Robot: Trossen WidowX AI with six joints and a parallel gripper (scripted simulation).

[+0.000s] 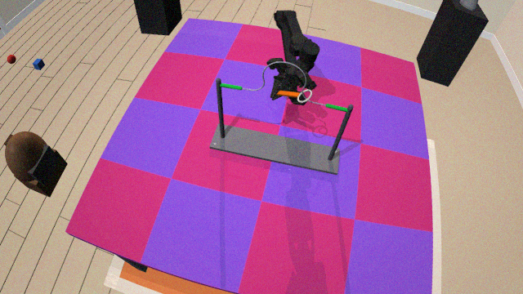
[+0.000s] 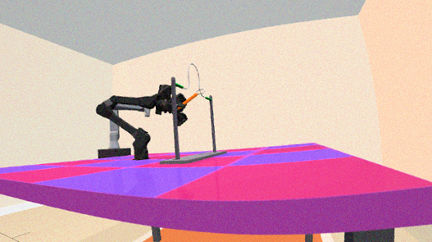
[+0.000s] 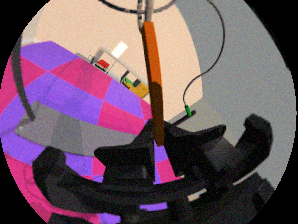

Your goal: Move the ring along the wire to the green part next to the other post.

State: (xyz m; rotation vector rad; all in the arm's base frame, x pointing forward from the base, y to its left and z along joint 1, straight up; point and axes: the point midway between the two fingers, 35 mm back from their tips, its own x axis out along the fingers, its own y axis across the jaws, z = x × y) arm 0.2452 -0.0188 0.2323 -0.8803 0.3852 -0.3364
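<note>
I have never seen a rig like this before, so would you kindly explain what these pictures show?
The machine is a black robot arm with six joints, ending in a gripper. The top picture looks down from above, the exterior one looks across from beside the table, and the wrist one looks out past the gripper's own fingers.

On the checkered table stands a grey base plate with two posts. A bent, thin grey wire runs between them, with a green part near each post.

The gripper is closed on an orange handle, whose pale ring is at the grey wire; whether they touch, I cannot tell.
</note>
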